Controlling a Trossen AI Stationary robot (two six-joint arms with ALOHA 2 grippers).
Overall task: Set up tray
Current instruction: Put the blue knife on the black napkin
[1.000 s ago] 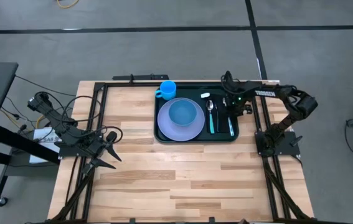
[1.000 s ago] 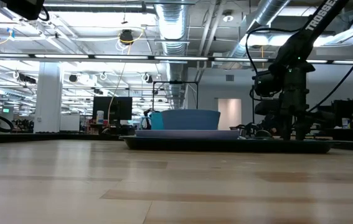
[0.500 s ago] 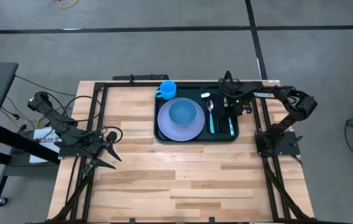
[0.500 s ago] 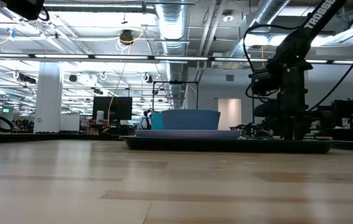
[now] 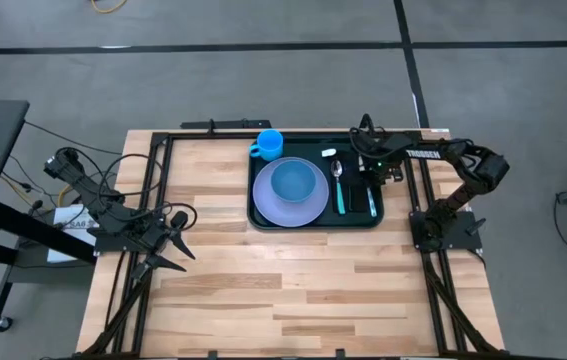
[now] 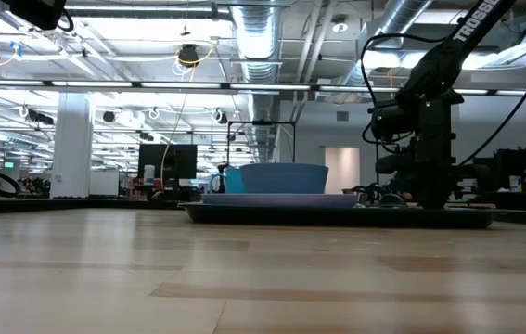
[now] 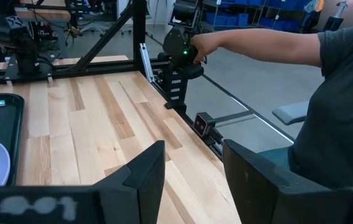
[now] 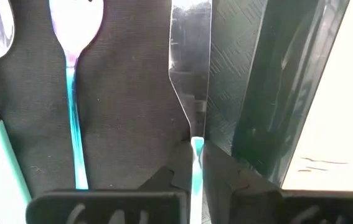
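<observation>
On the worktop (image 5: pixel 263 280) sits the tray (image 5: pixel 315 224), holding a plate (image 5: pixel 291 205) with a bowl (image 5: pixel 296 183); cutlery lies right of it, a cup (image 5: pixel 268 145) behind.

Laden dark green tray (image 5: pixel 259 219), table's far side, near the middle.

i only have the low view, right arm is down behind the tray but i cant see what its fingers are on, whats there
Observer: The right gripper is closed on the teal handle of a knife that lies flat on the tray.
Operator: and the left arm, its nowhere in my view
Observer: The left gripper is at the left edge of the table, far from the tray, with its fingers open.
</observation>
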